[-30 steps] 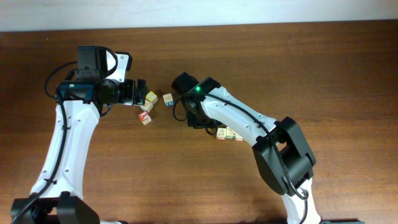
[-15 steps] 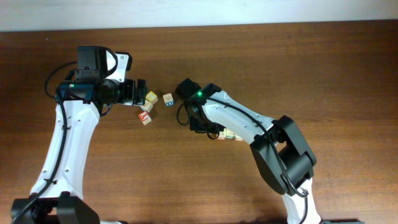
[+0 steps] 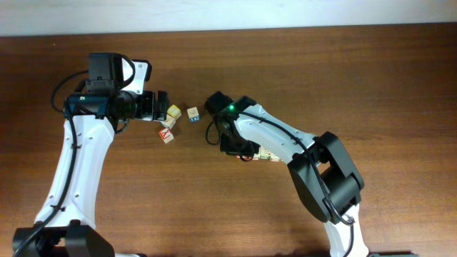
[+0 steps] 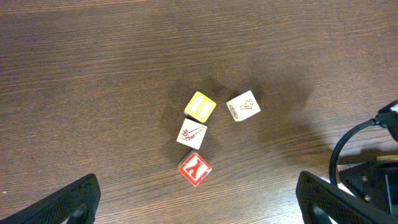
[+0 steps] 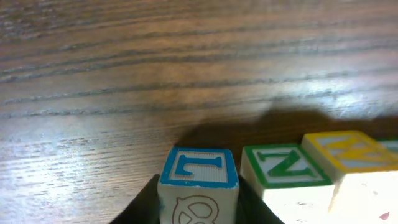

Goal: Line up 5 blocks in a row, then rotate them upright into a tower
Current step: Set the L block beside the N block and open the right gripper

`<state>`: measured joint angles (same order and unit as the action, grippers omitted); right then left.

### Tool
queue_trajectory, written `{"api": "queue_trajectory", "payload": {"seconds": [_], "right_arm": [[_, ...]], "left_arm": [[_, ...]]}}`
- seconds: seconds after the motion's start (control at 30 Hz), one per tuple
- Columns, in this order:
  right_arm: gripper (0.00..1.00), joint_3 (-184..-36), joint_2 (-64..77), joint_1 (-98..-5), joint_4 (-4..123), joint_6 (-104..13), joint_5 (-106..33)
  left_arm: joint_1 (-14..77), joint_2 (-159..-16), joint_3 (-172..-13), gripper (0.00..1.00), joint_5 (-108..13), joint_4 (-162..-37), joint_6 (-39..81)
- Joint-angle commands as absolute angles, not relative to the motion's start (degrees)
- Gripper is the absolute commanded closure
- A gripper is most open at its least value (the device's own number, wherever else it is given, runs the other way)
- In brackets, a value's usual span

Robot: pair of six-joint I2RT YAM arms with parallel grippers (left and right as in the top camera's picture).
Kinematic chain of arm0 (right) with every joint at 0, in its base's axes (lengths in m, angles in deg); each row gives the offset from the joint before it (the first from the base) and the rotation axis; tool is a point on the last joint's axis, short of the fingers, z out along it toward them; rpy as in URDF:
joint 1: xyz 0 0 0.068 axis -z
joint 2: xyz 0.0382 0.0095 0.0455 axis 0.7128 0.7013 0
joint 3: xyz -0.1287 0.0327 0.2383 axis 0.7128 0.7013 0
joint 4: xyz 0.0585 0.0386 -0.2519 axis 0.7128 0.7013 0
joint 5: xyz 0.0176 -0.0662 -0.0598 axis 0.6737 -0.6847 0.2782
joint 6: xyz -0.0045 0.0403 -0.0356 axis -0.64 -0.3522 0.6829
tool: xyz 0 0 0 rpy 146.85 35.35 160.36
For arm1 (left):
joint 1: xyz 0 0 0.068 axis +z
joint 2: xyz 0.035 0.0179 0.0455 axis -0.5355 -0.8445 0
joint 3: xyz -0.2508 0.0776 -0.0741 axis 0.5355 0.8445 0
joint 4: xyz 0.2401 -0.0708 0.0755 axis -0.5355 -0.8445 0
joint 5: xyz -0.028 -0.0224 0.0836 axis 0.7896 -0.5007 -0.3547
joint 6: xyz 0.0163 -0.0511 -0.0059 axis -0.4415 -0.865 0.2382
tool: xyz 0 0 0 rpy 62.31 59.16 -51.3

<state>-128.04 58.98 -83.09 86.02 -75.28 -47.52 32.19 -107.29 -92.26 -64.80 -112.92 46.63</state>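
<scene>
Right gripper [image 5: 198, 208] is easing its narrow jaws apart around the blue-lettered block [image 5: 199, 169], resting just beside the green N block [image 5: 283, 167], probably finishing one rotation; grip unclear. Left gripper [image 4: 199, 205] is hanging wide open.

The left arm [image 3: 78, 160] rises from the near left and bends rightward at the wrist. Its left gripper [image 3: 160, 107] points right with jaws spread wide. The right arm [image 3: 275, 133] reaches from the near right toward the centre. The right gripper [image 5: 199, 204] is turned down, its fingers [image 5: 144, 202] narrowly parted; whether they grip is unclear.
</scene>
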Motion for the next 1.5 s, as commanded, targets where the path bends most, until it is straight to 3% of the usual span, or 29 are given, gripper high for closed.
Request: {"api": "queue_trajectory", "payload": {"seconds": [0.0,0.2,0.53,1.0,1.2,1.47], "right_arm": [[0.54,-127.6,58.7,-82.9,86.2,-75.9,-46.7],[0.55,-128.0,58.6,-82.9,86.4,-75.7,-46.4],[0.59,-137.0,58.5,-83.0,89.9,-65.3,-46.6],[0.68,-129.4,59.1,-84.6,78.1,-67.3,-45.7],[0.68,-129.3,59.5,-82.1,82.6,-76.0,-48.2],[0.69,-129.9,58.9,-81.9,84.8,-72.4,-45.4]], "left_arm": [[32.5,-107.5,-93.4,0.01,-65.0,-112.8,45.9],[32.5,-107.5,-93.4,0.01,-65.0,-112.8,45.9],[32.5,-107.5,-93.4,0.01,-65.0,-112.8,45.9],[32.5,-107.5,-93.4,0.01,-65.0,-112.8,45.9],[32.5,-107.5,-93.4,0.01,-65.0,-112.8,45.9],[32.5,-107.5,-93.4,0.01,-65.0,-112.8,45.9]]}}
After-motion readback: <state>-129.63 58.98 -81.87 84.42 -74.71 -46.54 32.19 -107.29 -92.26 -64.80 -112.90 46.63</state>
